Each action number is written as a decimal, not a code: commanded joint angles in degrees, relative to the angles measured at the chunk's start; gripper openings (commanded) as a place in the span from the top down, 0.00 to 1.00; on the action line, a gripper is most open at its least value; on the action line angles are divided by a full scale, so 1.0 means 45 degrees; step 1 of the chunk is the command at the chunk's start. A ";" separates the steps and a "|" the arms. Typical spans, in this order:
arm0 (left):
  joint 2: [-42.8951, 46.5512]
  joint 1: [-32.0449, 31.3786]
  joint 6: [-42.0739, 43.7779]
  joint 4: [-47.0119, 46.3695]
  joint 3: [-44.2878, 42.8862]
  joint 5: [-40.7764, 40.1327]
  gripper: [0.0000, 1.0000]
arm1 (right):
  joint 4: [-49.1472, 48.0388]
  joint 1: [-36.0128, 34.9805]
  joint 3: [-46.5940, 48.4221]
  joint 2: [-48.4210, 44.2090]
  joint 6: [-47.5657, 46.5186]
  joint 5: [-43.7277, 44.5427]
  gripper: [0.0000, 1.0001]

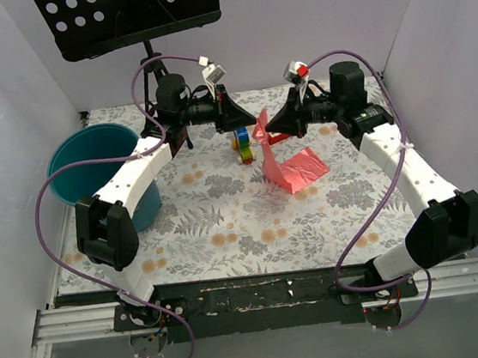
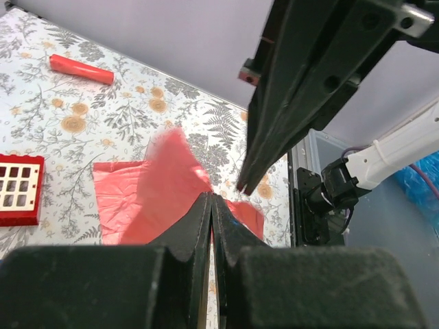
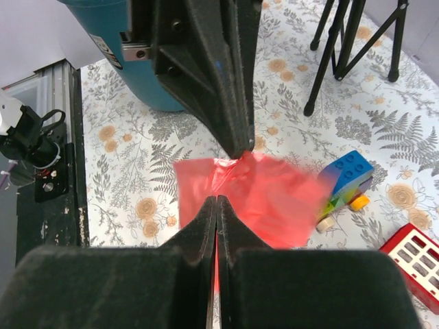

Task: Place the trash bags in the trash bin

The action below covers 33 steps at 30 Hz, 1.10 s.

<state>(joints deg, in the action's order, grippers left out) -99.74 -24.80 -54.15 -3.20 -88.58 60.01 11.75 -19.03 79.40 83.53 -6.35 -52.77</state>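
The trash bag (image 1: 294, 170), a thin pink-red film, hangs between my two grippers above the middle of the table, its lower part draped on the floral cloth. My left gripper (image 1: 249, 119) is shut on the bag's gathered top; in the right wrist view its fingertips (image 3: 240, 147) pinch the film. From the other side my right gripper (image 1: 269, 128) is shut on nothing, close to the bag (image 3: 274, 199), red film showing through the slit between its jaws (image 3: 217, 200). In the left wrist view the bag (image 2: 147, 188) spreads beyond the shut left gripper (image 2: 211, 197). The teal trash bin (image 1: 90, 161) stands at the far left.
A colourful brick toy car (image 1: 242, 144) stands just behind the bag, also seen as the toy car (image 3: 346, 181). A flat red box (image 2: 17, 188) and a red stick (image 2: 81, 68) lie on the cloth. A black music stand (image 1: 130, 14) rises at the back.
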 commanded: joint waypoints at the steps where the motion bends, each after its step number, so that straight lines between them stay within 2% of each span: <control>1: 0.0740 0.0139 0.0140 0.0146 0.0074 -0.0249 1.00 | -0.0052 0.0087 -0.0221 -0.0846 -0.0347 -0.0167 0.99; 5: 0.0603 0.0139 0.0061 0.0106 -0.0082 -0.0191 1.00 | -0.0033 0.0087 -0.0124 -0.0749 -0.0327 0.0027 0.99; 7: 0.0622 0.0120 0.0022 0.0067 -0.0140 -0.0132 1.00 | -0.0091 0.0068 -0.0104 -0.0729 0.0139 0.0805 0.99; 9: 0.0622 0.0139 -0.0036 0.0048 -0.0141 0.0043 1.00 | -0.0208 0.0068 -0.0124 -0.0671 0.0240 0.1160 0.72; 10: 0.0622 0.0139 -0.0056 0.0048 -0.0141 0.0082 1.00 | -0.0189 0.0068 -0.0085 -0.0555 0.0162 0.1122 0.66; 13: 0.0701 0.0139 -0.0193 -0.0089 0.0015 0.0277 1.00 | -0.0364 0.0010 0.0168 -0.0281 0.0258 0.1063 0.55; 15: 0.0720 0.0120 -0.0251 -0.0128 0.0054 0.0336 1.00 | -0.0365 -0.0068 0.0441 -0.0008 0.0259 0.1025 0.53; 30: 0.0564 0.0022 -0.0447 -0.0324 -0.0004 0.0571 1.00 | -0.0892 -0.0538 0.1438 0.1106 0.0766 0.0185 0.57; 31: 0.0544 0.0022 -0.0466 -0.0324 -0.0004 0.0571 1.00 | -0.0911 -0.0538 0.1419 0.1107 0.0747 0.0107 0.60; 32: 0.0564 0.0022 -0.0447 -0.0324 -0.0043 0.0571 1.00 | -0.0931 -0.0538 0.1400 0.1126 0.0747 -0.0029 0.67; 33: 0.0544 0.0022 -0.0447 -0.0304 -0.0043 0.0590 1.00 | -0.0950 -0.0538 0.1361 0.1165 0.0728 -0.0166 0.79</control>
<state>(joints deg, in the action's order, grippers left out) -99.74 -24.49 -56.23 -4.05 -88.53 61.98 10.68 -21.37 82.89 88.58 -3.92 -50.50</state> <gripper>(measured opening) 0.009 0.356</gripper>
